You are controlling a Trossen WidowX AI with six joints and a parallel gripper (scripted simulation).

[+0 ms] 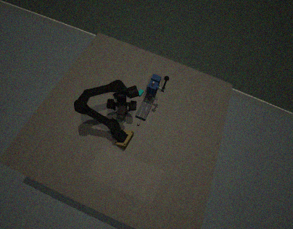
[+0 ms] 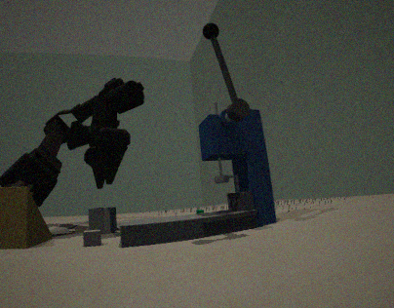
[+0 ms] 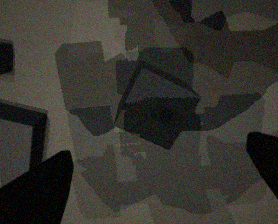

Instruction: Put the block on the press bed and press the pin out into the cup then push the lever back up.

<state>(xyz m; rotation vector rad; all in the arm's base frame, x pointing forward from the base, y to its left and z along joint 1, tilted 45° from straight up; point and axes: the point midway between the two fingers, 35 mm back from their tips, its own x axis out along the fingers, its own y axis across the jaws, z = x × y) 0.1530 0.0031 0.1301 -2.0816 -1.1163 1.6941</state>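
Zero steps looked finished: the block [image 2: 102, 220] [image 3: 150, 120] stood off the press bed [image 1: 142, 112] [image 2: 186, 227], toward the counter's [image 1: 175, 147] [image 2: 284, 271] [image 3: 30, 30] left edge in top view, lever [image 1: 164, 84] [image 2: 223, 68] raised. Gripper [image 1: 122, 106] [image 2: 104, 185] [image 3: 160, 149] hung above it, wide and empty; grasp, placement, pressing, lever return and release all remained

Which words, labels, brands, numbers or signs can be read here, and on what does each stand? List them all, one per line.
None: no word, label, brand, number or sign can be read in any view.
Blue press: no lettering shows.
Yellow base: no lettering shows.
Claw: too dark to tell whether it bears any marking.
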